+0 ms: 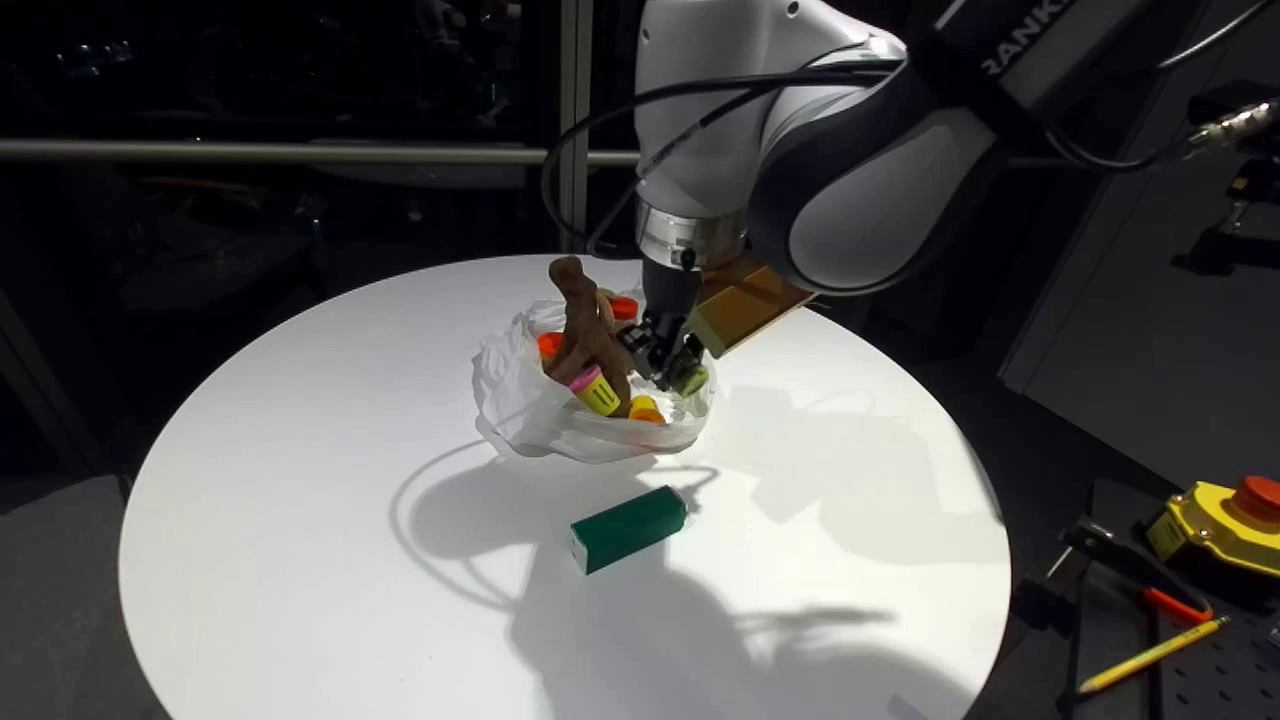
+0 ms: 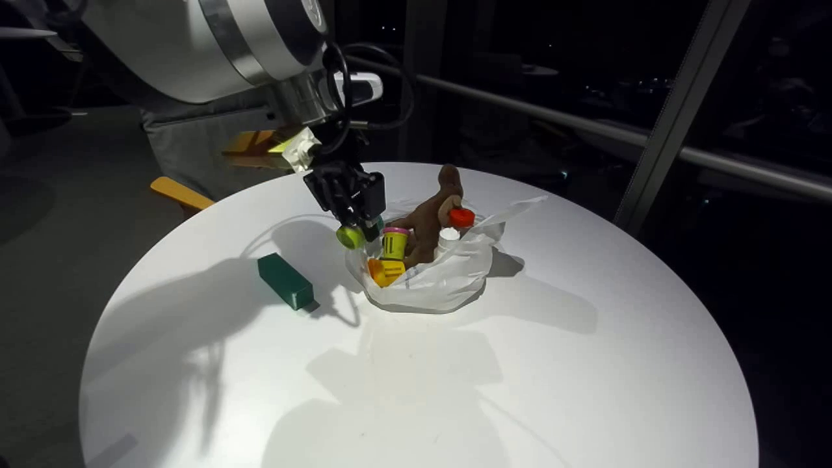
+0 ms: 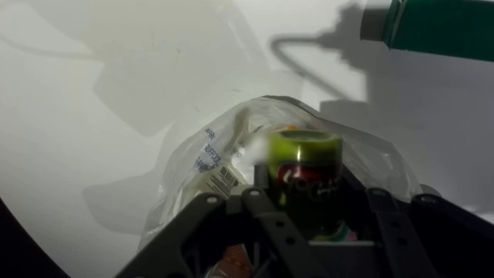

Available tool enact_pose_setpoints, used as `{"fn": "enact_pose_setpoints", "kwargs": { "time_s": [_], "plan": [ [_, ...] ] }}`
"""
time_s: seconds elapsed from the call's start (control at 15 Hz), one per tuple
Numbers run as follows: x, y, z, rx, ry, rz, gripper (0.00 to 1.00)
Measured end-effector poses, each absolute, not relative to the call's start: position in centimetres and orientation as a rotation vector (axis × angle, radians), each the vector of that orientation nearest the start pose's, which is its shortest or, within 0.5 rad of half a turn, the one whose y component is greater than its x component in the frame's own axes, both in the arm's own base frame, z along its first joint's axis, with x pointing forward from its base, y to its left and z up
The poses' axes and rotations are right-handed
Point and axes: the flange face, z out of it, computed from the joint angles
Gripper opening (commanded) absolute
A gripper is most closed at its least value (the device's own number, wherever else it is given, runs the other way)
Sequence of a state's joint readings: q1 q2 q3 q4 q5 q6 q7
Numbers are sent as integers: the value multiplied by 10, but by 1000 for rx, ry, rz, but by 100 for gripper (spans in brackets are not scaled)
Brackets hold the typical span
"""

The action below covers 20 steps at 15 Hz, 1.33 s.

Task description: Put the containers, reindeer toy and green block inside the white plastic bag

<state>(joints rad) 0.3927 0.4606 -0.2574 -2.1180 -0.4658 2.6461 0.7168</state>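
Clamping lime pot point(image 3: 308, 154) in pincer point(image 3: 305, 179), wrist view's lower centre, at rim of white bag point(image 3: 374, 162). Seemingly done with reindeer toy point(image 1: 590, 340), inside. Yet to bag green block point(image 3: 444, 31), upper right on desk point(image 3: 115, 162), and lime pot, alongside bagged containers point(image 1: 598, 392).

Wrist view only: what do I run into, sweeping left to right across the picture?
Blue printing on the white plastic bag → lime-green container held in the pincer → green block, cut off by the picture's edge.

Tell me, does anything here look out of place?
The green block lies alone on the table, outside the white plastic bag; the brown toy inside sticks up past the rim, as if it barely fits.
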Motion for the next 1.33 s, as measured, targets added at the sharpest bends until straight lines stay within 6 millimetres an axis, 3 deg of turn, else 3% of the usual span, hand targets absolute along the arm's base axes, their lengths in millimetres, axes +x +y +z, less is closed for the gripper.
{"fn": "enact_pose_setpoints", "kwargs": {
  "time_s": [0.27,0.67,0.73,0.8,1.07,1.33],
  "plan": [
    [610,97,192,-3373,398,-497,19],
    [659,82,183,-3441,549,-773,19],
    [663,79,179,-3457,563,-782,69],
    [666,77,174,-3474,569,-778,69],
    [672,70,155,-3535,579,-749,99],
    [678,67,158,-3551,582,-771,100]
  ]
}}
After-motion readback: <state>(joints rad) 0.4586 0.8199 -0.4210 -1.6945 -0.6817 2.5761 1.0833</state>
